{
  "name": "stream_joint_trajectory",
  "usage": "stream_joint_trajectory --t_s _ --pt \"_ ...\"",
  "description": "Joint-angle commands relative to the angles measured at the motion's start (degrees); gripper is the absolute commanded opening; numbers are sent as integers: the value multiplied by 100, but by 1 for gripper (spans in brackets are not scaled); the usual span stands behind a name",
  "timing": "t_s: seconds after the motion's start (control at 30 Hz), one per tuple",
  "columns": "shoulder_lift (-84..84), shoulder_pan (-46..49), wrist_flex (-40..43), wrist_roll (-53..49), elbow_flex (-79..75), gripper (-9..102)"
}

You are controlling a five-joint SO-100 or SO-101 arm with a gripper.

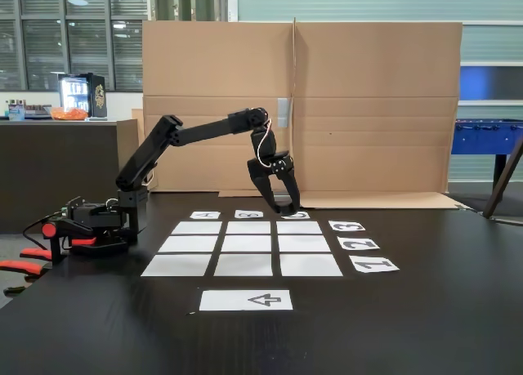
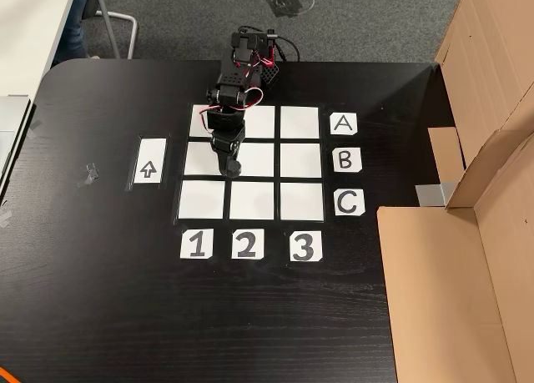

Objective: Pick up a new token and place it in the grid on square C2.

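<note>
in the fixed view from above, the jaws (image 2: 227, 168) hang over the middle row of the grid (image 2: 300, 123), about where its first two squares meet. square c2 (image 2: 252, 201) lies just beyond them, one row farther from the arm's base and slightly right. whether the jaws are open or closed i cannot tell. the token is too dark to pick out against the black worktop (image 2: 100, 299); it may sit between the jaws. i judge the next move a short reach outward.
</note>
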Motion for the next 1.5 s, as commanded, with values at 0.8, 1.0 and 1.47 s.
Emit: stream_joint_trajectory --t_s 0.8,1.0,1.47 --pt "-1055 -466 -149 185 -1090 -1" --pt "-1248 -492 -185 220 -1195 -1" --pt "-1573 -501 -325 229 -1371 0"
